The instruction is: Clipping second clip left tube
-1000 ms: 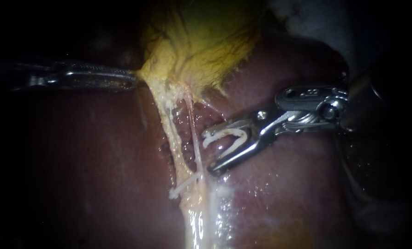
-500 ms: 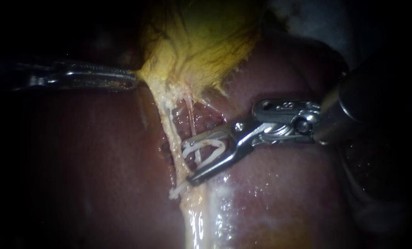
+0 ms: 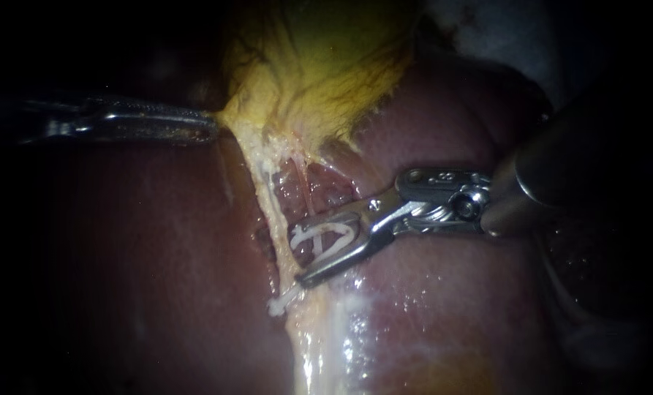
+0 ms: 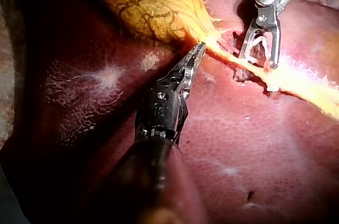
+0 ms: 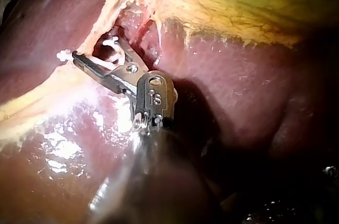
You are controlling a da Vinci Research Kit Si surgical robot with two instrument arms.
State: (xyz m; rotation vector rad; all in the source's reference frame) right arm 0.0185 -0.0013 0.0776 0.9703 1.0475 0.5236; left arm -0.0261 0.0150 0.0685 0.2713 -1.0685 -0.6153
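Left tube (image 3: pixel 273 219) — pale strand running from the gallbladder (image 3: pixel 319 66) down across the liver (image 3: pixel 143 241). First clip (image 3: pixel 282 300) sits on it, low down.
Right instrument (image 3: pixel 297 256): end effector spread, holding the unclosed second clip (image 3: pixel 326 235) at the tube, above the first — squeezing shut remains.
Left instrument (image 3: pixel 210 126): end effector clamped on the gallbladder edge.

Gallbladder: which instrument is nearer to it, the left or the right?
Left. The left instrument grips the gallbladder at its edge; the right instrument is apart from it, lower, at the tubes, holding a clip.
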